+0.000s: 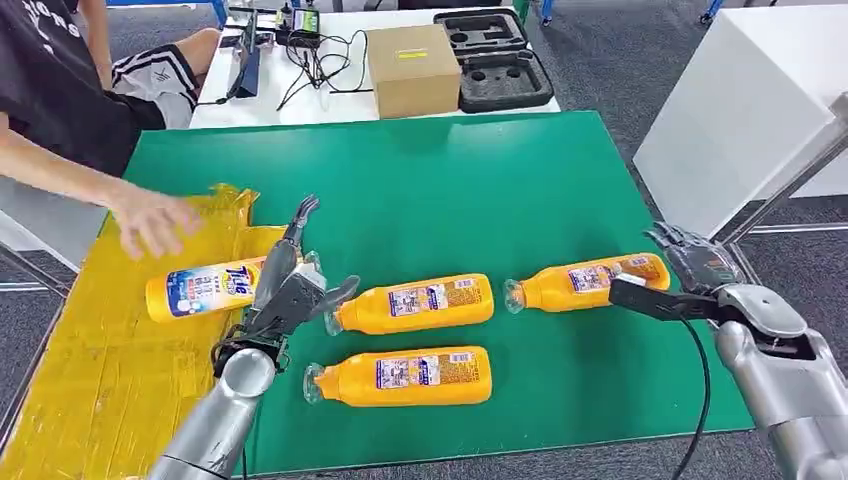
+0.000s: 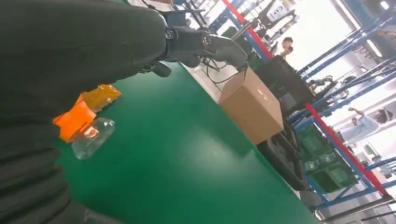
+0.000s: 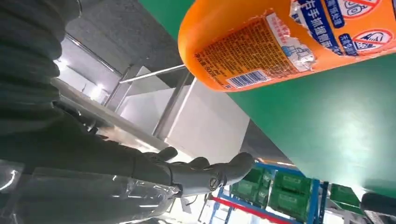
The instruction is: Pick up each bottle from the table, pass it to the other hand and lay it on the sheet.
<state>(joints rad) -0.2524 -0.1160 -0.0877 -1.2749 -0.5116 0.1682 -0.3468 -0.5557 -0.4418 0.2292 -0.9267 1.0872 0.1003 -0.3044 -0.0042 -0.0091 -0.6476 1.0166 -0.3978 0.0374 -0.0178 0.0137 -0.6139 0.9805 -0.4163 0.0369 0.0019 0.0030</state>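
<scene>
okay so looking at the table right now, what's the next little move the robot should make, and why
Probably close the right hand on the base of the rightmost bottle. That hand sits open right at the bottle's base end, and the right wrist view shows the base close beside it, ungrasped. One bottle already lies on the yellow sheet, and the left hand holds nothing, so it seems free to receive.

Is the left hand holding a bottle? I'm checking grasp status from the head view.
No. The left hand hovers open between the sheet bottle and the middle bottle, gripping neither.
</scene>
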